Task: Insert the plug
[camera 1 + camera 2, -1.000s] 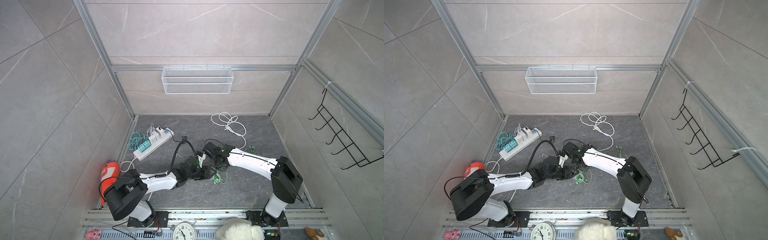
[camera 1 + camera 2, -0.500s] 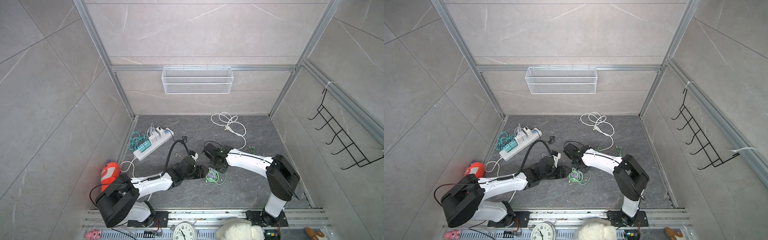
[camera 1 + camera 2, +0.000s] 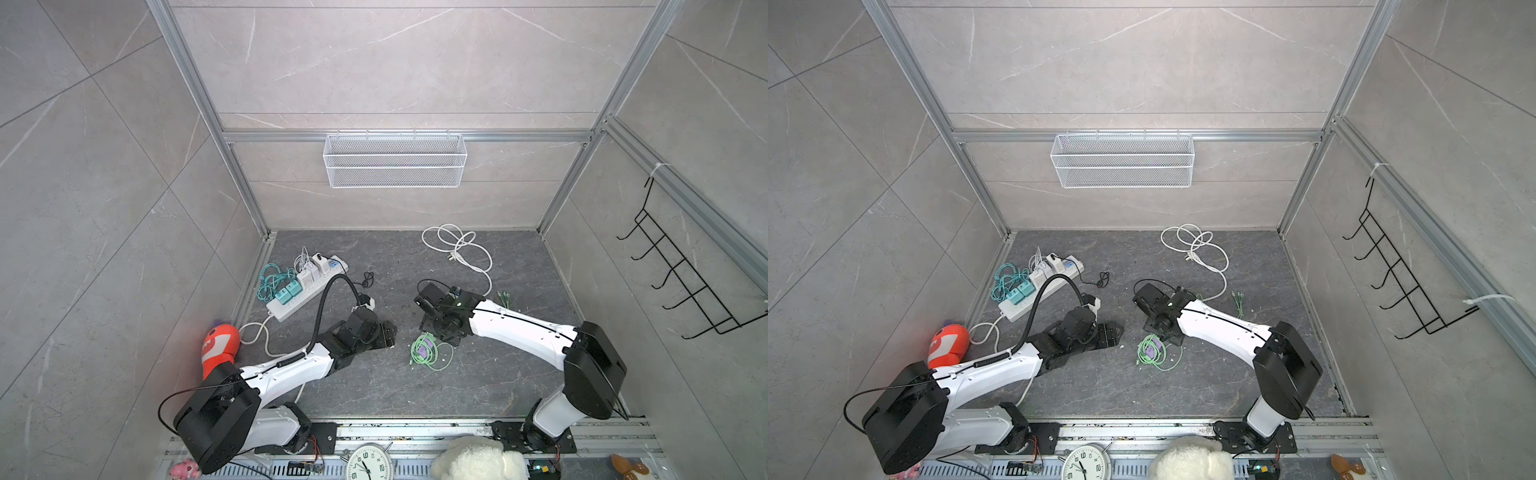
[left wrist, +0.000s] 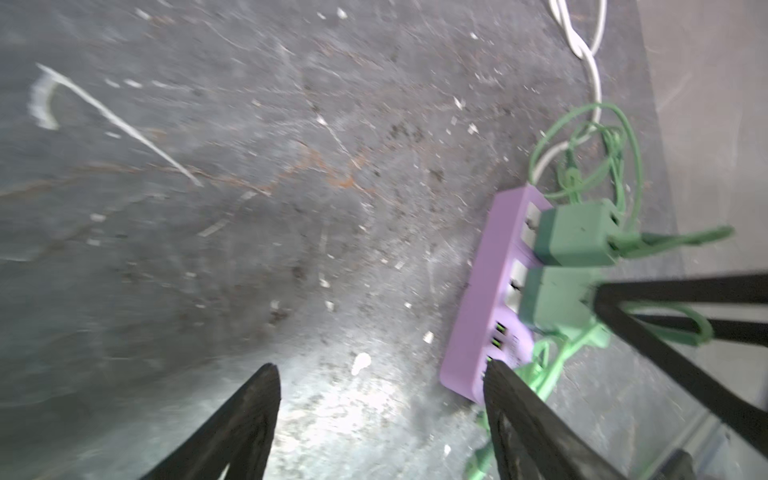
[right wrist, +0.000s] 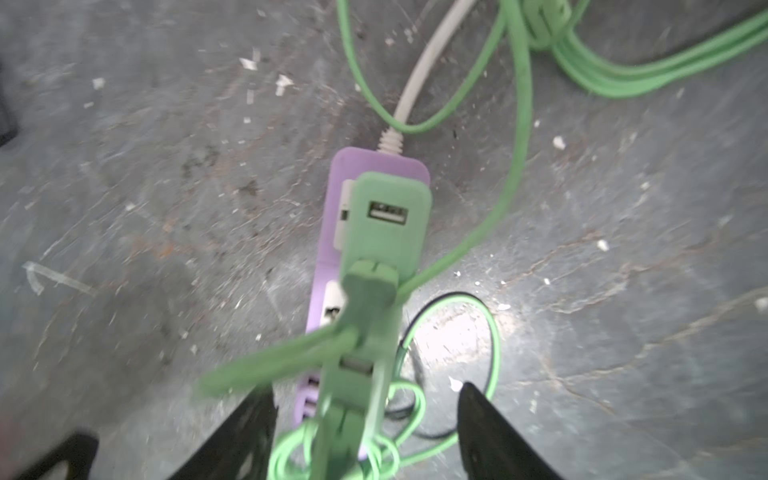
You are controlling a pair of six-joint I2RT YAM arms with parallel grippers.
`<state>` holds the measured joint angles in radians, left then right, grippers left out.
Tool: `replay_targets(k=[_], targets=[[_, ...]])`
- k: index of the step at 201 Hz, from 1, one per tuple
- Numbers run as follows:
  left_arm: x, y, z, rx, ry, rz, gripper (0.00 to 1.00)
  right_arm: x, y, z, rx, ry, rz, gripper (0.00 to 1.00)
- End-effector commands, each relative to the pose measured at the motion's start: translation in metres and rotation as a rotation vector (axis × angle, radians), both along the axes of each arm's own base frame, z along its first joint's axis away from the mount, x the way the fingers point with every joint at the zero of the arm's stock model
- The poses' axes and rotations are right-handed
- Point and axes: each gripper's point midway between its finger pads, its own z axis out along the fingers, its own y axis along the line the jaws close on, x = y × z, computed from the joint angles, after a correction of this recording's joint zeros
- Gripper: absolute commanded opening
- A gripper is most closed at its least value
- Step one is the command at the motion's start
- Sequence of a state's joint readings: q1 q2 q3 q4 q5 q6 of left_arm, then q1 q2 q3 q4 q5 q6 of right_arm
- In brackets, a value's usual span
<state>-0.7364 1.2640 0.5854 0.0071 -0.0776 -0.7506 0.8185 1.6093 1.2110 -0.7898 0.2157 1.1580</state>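
In both top views the strip lies on the floor between left gripper and right gripper, green cable looped round it. Left wrist: fingers spread wide and empty, strip just beside one tip, 2 green plugs seated in it. Right wrist: fingers apart either side of the plugs, gripping nothing, white cord leaving the strip's end.

I'm seeing purple strip looking matt plastic, smooth; green adapters likewise matt plastic. Floor is looking like dark stone, scuffed, gritty w/ specks. Far basket is showing white wire mesh.
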Motion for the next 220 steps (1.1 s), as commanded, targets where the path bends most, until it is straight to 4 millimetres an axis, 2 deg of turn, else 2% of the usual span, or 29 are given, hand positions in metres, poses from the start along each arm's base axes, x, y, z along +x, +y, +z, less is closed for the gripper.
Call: replay_targets(k=[1, 22, 57, 92, 113, 122, 124, 126, 129, 150, 163, 180, 196, 220], targets=[[0.02, 0.02, 0.024, 0.073, -0.093, 0.072, 0.83, 0.005, -0.01, 0.036, -0.061, -0.057, 0.078, 0.73], [0.035, 0.047, 0.033, 0.178, -0.162, 0.157, 0.87, 0.018, -0.025, 0.065, -0.11, -0.141, 0.117, 0.74], [0.061, 0.116, 0.066, 0.412, -0.304, 0.363, 0.95, 0.052, -0.076, 0.122, -0.193, -0.423, 0.186, 0.77], [0.077, 0.169, 0.096, 0.534, -0.446, 0.529, 0.99, 0.065, -0.128, 0.161, -0.392, -0.634, 0.185, 0.82], [0.084, 0.188, 0.102, 0.591, -0.528, 0.552, 0.99, 0.069, -0.145, 0.172, -0.471, -0.712, 0.179, 0.88], [0.087, 0.198, 0.1, 0.603, -0.54, 0.567, 1.0, 0.071, -0.147, 0.171, -0.497, -0.741, 0.206, 0.89], [0.088, 0.201, 0.099, 0.604, -0.542, 0.574, 1.0, 0.072, -0.146, 0.171, -0.502, -0.752, 0.21, 0.91], [0.089, 0.203, 0.098, 0.607, -0.545, 0.574, 1.0, 0.072, -0.148, 0.171, -0.51, -0.76, 0.212, 0.97], [0.09, 0.207, 0.097, 0.608, -0.55, 0.58, 1.0, 0.073, -0.148, 0.171, -0.518, -0.777, 0.211, 0.99], [0.1, 0.225, 0.08, 0.623, -0.577, 0.578, 0.99, 0.076, -0.155, 0.162, -0.551, -0.834, 0.216, 0.99], [0.106, 0.237, 0.077, 0.64, -0.589, 0.582, 1.0, 0.078, -0.164, 0.151, -0.569, -0.845, 0.196, 0.99], [0.114, 0.24, 0.068, 0.626, -0.563, 0.535, 1.0, 0.082, -0.175, 0.133, -0.611, -0.87, 0.178, 0.99], [0.121, 0.229, 0.065, 0.595, -0.561, 0.433, 1.0, 0.083, -0.186, 0.117, -0.63, -0.873, 0.157, 0.99], [0.115, 0.23, 0.064, 0.617, -0.571, 0.411, 1.0, 0.086, -0.206, 0.093, -0.665, -0.845, 0.11, 0.99]])
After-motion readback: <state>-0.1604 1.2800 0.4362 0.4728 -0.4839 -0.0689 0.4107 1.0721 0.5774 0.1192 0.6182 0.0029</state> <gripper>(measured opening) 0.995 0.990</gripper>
